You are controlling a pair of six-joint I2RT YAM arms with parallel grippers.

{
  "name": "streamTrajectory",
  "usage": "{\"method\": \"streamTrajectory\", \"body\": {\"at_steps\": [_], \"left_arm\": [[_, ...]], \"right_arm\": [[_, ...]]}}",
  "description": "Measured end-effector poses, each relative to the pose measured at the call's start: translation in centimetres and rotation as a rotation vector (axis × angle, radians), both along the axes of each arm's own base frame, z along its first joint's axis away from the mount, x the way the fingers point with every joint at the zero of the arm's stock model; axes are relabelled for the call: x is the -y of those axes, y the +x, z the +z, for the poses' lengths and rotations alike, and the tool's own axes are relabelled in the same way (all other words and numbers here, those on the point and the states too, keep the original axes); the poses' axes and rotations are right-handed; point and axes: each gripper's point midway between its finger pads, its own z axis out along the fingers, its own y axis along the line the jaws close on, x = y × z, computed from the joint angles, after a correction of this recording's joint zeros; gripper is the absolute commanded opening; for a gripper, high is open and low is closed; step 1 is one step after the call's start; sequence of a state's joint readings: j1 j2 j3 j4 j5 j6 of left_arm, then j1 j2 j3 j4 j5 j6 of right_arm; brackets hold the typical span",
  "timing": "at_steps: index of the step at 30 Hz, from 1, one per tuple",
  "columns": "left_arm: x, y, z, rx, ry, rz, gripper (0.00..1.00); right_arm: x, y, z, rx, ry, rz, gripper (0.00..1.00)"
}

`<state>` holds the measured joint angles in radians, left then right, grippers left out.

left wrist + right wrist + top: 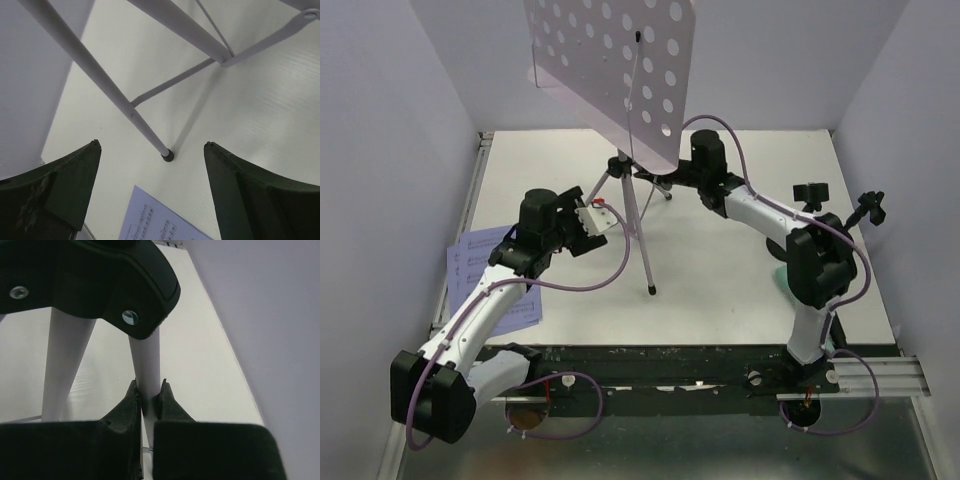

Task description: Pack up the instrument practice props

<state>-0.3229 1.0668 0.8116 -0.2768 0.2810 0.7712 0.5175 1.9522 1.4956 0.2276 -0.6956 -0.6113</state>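
The lilac perforated music rack (610,70) stands on its tripod at the back centre of the table. My right gripper (672,180) is shut on one lilac tripod leg (145,360), just below the black hub (100,280); the fingertips (133,392) pinch the tube. My left gripper (595,222) is open and empty, left of the tripod. In the left wrist view another leg (115,95) and its black foot (167,156) lie between the wide-apart jaws (152,147). Printed sheet-music pages (470,262) lie on the table at the left, partly under the left arm, and also show in the left wrist view (150,220).
Two black mic holders (810,192) (871,207) stand at the right side of the table. A sliver of mint green (777,268) shows behind the right arm. Walls close in the table on the left, back and right.
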Motion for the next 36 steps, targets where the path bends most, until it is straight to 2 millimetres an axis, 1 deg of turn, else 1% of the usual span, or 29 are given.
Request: {"method": "streamTrajectory", "body": {"at_steps": [2,4,8,10,11,12,14,17,20,23,26,29,32,36], "left_arm": [[0.8,0.2,1.3,0.057,-0.014,-0.021,0.91],[1.6,0.4,3.1,0.145,-0.020,-0.048,0.89],[3.0,0.6,6.7,0.330,-0.020,-0.107,0.85],[3.6,0.8,8.2,0.408,-0.009,-0.142,0.80],[4.1,0.7,8.8,0.448,0.005,-0.176,0.79],[4.3,0.6,9.2,0.469,0.014,-0.196,0.77],[5.6,-0.3,9.7,0.534,0.055,-0.290,0.74],[7.7,-2.2,9.6,0.603,0.107,-0.438,0.73],[9.7,-3.9,8.6,0.650,0.159,-0.570,0.71],[11.3,-5.0,7.7,0.671,0.182,-0.646,0.69],[12.6,-5.3,7.5,0.690,0.184,-0.683,0.64],[13.3,-4.8,7.4,0.709,0.189,-0.684,0.60],[13.4,-4.3,7.8,0.731,0.194,-0.665,0.57],[13.4,-3.7,7.8,0.742,0.206,-0.643,0.57]], "right_arm": [[1.4,-0.7,-0.1,-0.017,-0.008,-0.061,0.00],[3.0,-1.6,-0.2,-0.026,-0.016,-0.120,0.00],[6.1,-4.1,-0.5,-0.016,-0.027,-0.200,0.00],[7.1,-5.2,-0.8,-0.001,-0.033,-0.218,0.00],[7.7,-5.6,-1.6,0.008,-0.048,-0.231,0.00],[7.7,-5.9,-1.0,0.020,-0.042,-0.228,0.00],[7.9,-6.5,-1.1,0.027,-0.042,-0.235,0.00],[8.4,-6.9,-1.1,0.035,-0.040,-0.263,0.00],[8.6,-7.2,-1.1,0.034,-0.035,-0.281,0.00],[8.6,-7.4,-1.1,0.032,-0.033,-0.284,0.00],[8.7,-7.7,-1.1,0.029,-0.031,-0.284,0.00],[8.8,-7.9,-1.1,0.026,-0.029,-0.288,0.00],[8.9,-8.1,-1.1,0.022,-0.028,-0.289,0.00],[9.1,-8.2,-1.1,0.022,-0.028,-0.294,0.00]]}}
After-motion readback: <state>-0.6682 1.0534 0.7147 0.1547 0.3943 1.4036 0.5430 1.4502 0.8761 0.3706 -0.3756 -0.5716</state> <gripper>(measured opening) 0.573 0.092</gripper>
